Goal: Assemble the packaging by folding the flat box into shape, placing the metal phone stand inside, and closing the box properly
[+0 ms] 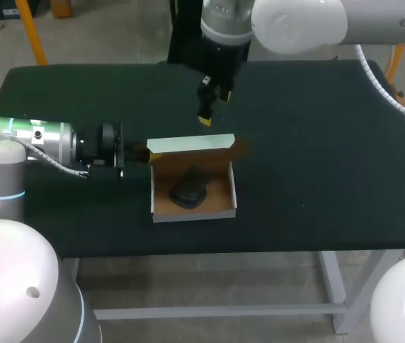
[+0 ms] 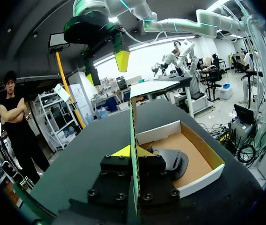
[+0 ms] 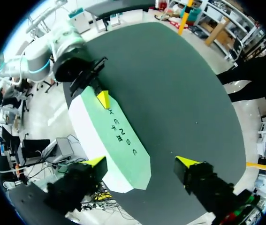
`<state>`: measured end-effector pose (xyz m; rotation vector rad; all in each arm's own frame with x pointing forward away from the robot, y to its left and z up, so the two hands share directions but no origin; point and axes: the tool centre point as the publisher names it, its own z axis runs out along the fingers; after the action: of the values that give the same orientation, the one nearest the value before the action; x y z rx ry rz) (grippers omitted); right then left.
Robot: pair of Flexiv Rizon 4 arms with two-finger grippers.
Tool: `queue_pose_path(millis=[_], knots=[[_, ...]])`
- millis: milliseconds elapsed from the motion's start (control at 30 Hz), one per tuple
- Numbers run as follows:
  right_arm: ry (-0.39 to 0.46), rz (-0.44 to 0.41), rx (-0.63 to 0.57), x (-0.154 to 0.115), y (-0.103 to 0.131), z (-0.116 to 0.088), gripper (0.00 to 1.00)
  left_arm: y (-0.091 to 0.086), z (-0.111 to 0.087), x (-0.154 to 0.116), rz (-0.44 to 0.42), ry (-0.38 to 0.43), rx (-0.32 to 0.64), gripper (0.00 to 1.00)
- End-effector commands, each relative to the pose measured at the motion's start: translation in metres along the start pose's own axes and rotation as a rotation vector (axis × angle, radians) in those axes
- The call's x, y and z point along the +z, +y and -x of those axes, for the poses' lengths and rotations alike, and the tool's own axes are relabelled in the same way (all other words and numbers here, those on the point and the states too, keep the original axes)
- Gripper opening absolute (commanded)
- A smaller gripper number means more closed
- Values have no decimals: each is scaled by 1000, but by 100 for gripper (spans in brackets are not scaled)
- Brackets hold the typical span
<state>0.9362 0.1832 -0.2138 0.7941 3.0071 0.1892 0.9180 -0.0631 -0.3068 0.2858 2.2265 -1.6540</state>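
Observation:
The cardboard box (image 1: 158, 206) lies open on the dark table, white outside and brown inside. The black metal phone stand (image 1: 189, 191) (image 2: 171, 161) rests in the box. Its lid (image 1: 191, 145) (image 2: 133, 126) (image 3: 118, 136) stands upright along the far side, its outer face pale green with print. My left gripper (image 1: 151, 153) (image 2: 131, 151) (image 3: 103, 98) is shut on the lid's left end. My right gripper (image 1: 214, 107) (image 2: 107, 65) (image 3: 141, 164) hangs open above and behind the lid, touching nothing.
The box tray's white wall (image 2: 203, 180) lies just beside my left gripper. Dark table cloth (image 1: 316, 143) stretches to the right of the box and behind it (image 3: 189, 93).

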Motion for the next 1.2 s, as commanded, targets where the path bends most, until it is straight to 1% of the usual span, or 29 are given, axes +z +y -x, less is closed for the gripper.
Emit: queue_pose_path(millis=[33, 133, 267, 467, 733, 833, 933, 1200], knots=[[36, -22, 34, -2, 0, 5, 100, 5, 1, 0, -20, -2, 19, 0], [83, -33, 75, 1, -4, 6, 100, 8, -1, -1, -31, -5, 49, 0], [120, -44, 124, 5, -7, 6, 100, 11, -3, -1, -37, -18, 83, 0], [171, -69, 172, 11, -13, 2, 100, 15, -7, -1, -32, -14, 121, 0], [238, -61, 261, 13, -24, -1, 100, 16, -12, -2, -17, -15, 183, 0], [256, -52, 290, 13, -28, -2, 100, 16, -14, -2, -9, -12, 210, 0], [249, -56, 312, 13, -31, -2, 100, 15, -17, -4, 12, -27, 246, 0], [249, -56, 312, 13, -31, -2, 100, 9, -23, -11, 19, -106, 320, 0]])
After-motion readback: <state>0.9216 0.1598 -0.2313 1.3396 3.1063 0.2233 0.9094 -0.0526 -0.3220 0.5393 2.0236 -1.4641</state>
